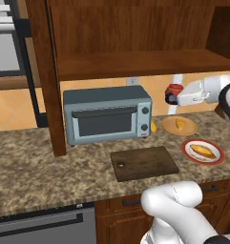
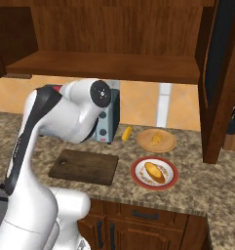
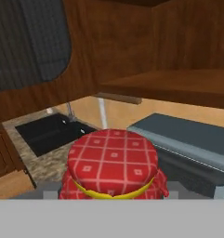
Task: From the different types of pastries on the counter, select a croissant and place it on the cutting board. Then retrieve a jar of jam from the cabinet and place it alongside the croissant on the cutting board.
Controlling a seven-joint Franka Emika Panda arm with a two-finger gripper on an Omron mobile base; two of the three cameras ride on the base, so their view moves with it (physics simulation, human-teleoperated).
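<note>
The jar of jam [image 1: 173,90] hangs in the air in the gripper [image 1: 172,94], above the counter [image 1: 35,162] and under the cabinet [image 1: 135,62] shelf, to the right of the grey-blue toaster oven [image 1: 107,116]. In the hand view the jar [image 3: 112,165] sits close at the bottom, its red checked cloth top tied with a yellow band; the jaws are pinching it.

The cutting board [image 1: 144,163] lies bare near the counter's front edge, in front of the toaster oven, its hole midway along the left edge. A small yellow pastry [image 1: 153,126] lies just beside the oven's right side. Further right, a tan round disc [image 1: 179,126] carries a golden pastry [image 1: 180,124]. Nearer the front edge, a red-rimmed white plate [image 1: 203,151] holds another elongated pastry [image 1: 203,151]. A dark sink [image 3: 50,132] is set into the counter.
</note>
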